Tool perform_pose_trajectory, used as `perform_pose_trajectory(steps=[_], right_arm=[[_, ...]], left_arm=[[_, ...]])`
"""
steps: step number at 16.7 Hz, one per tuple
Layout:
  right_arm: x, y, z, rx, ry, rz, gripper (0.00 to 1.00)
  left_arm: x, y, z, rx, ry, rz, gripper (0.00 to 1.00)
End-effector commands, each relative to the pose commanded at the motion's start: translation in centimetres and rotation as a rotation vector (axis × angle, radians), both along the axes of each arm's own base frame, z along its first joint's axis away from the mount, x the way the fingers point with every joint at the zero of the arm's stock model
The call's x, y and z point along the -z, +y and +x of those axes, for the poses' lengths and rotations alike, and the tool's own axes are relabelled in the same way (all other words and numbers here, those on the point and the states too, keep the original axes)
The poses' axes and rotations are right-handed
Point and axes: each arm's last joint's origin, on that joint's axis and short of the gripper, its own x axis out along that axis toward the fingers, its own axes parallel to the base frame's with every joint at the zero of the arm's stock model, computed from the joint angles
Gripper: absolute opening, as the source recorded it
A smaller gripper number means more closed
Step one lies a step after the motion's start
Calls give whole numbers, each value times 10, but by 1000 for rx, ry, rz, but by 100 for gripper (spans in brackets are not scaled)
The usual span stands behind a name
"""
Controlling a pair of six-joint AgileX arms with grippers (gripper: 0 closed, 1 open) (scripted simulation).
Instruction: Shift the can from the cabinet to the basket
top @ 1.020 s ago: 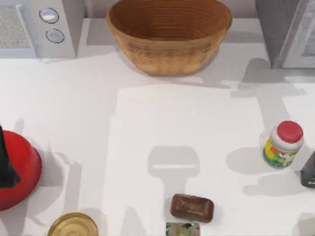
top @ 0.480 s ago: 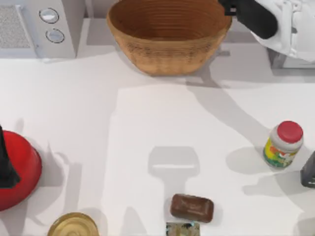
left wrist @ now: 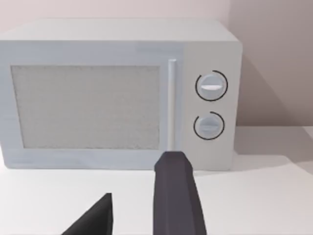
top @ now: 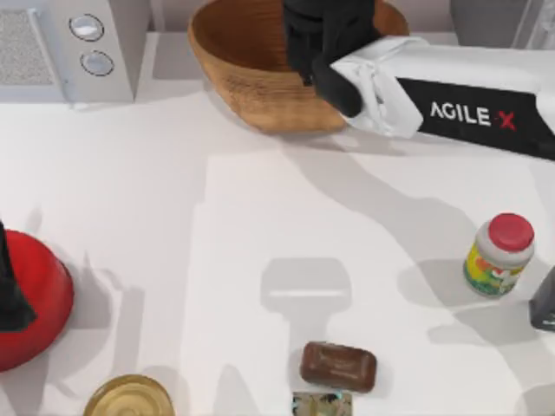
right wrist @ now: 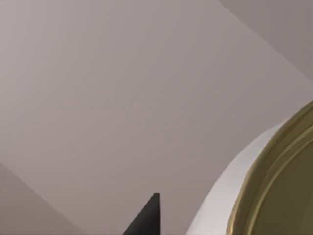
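Nearest the top view's lower edge stood a wide round tin with a gold lid (top: pixel 129 398), a glossy brown rounded block (top: pixel 338 367) and, just below that block, a small patterned square (top: pixel 322 404). At the left edge sat a big red rounded object (top: pixel 39 303) with a black part over it. On the right side of the white table (top: pixel 173 217) stood a yellow-green bottle with a red cap (top: pixel 499 256), upright and close beside a dark object at the right edge.

Farther back, my right arm reached in from the right, and the right gripper (top: pixel 325 39) hung over the large round tan wicker basket (top: pixel 251 87). It was pinching the small can with a dull gold top and white label (right wrist: pixel 279 186); the right wrist view had the can right beside one dark finger (right wrist: pixel 146 220), with plain wall behind it, so the can was held aloft above the basket.

The left gripper (left wrist: pixel 134 215) was parked with its fingers spread, facing the light grey appliance with two round dials (top: pixel 78 52) at the far left. At the far right corner stood the tall grey speckled cabinet (top: pixel 486 13).
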Motion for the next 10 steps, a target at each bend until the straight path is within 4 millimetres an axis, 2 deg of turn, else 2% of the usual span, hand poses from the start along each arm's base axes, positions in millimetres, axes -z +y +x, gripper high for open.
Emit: perform_pose_trajectory(steps=[2, 6, 10], right_arm=[[7, 3, 3, 2, -2, 5, 0], [7, 3, 3, 2, -2, 5, 0], [14, 1, 11, 7, 6, -1, 0]], left_arm=[[0, 0, 0, 0, 0, 0, 100], [0, 0, 0, 0, 0, 0, 100], [0, 0, 0, 0, 0, 0, 100]])
